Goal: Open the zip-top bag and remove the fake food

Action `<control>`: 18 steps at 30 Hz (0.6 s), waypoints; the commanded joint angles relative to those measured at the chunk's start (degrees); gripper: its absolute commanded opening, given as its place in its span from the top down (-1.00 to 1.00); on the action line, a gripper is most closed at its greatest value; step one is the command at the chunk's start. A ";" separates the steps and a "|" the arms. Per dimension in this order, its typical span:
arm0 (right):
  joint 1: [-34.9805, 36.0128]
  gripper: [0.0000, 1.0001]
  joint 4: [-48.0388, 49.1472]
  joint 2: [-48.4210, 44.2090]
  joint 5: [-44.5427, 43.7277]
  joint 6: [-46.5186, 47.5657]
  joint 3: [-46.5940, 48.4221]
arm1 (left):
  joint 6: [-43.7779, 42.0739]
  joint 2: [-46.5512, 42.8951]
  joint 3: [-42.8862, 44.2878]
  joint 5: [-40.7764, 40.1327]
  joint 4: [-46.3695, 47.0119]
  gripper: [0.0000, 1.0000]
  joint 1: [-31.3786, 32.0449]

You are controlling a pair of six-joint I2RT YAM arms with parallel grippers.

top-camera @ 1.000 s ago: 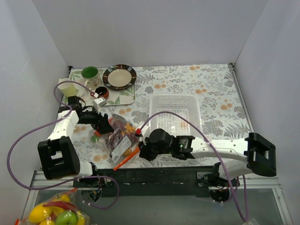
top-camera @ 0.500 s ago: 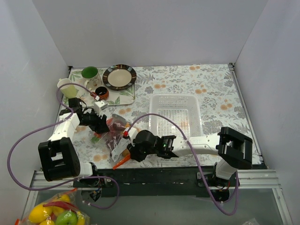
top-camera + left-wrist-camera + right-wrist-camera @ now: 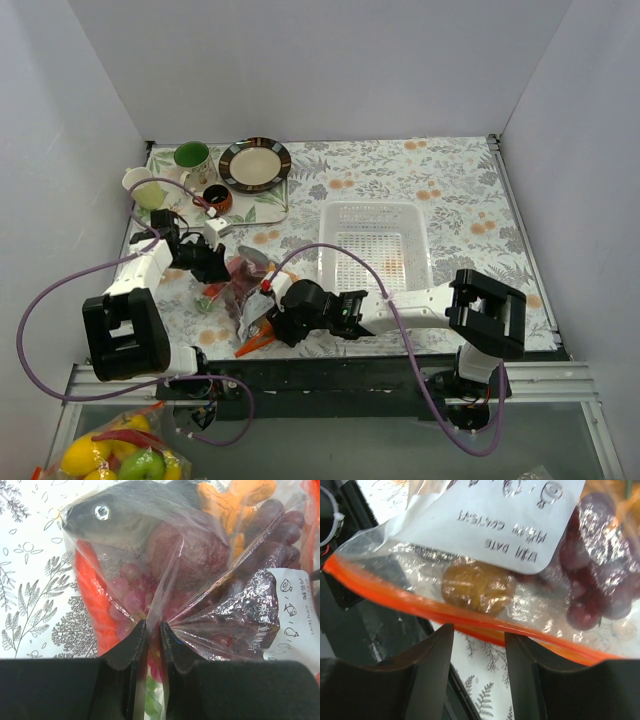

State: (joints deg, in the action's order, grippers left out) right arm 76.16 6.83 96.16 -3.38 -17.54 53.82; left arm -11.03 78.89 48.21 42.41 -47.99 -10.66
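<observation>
zip-top bag (image 3: 248,300): toward near-left corner of bench (image 3: 450,190), fake food (image 3: 180,555) inside | basket (image 3: 372,207): right of zip-top bag, mid-bench | plate (image 3: 254,163), mug (image 3: 191,157): far-left corner

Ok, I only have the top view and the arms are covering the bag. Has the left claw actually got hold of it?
Observer: Yes. The left wrist camera shows the left claw shut on a pinched fold of the zip-top bag, with the film bunched between its fingers.
Operator: And is the right claw on the zip strip?
Observer: Not yet. The right wrist camera shows the right claw open. The red-orange zip strip crosses just past its fingertips and is not clamped.
</observation>
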 commanded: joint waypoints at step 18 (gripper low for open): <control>1.09 -0.51 3.97 11.86 -13.84 0.22 9.02 | 5.75 -0.32 0.05 -1.98 -5.36 1.00 9.86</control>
State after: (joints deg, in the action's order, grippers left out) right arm 76.97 7.81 107.31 -11.11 -17.82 60.80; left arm -7.18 77.65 48.18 39.48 -49.32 -2.72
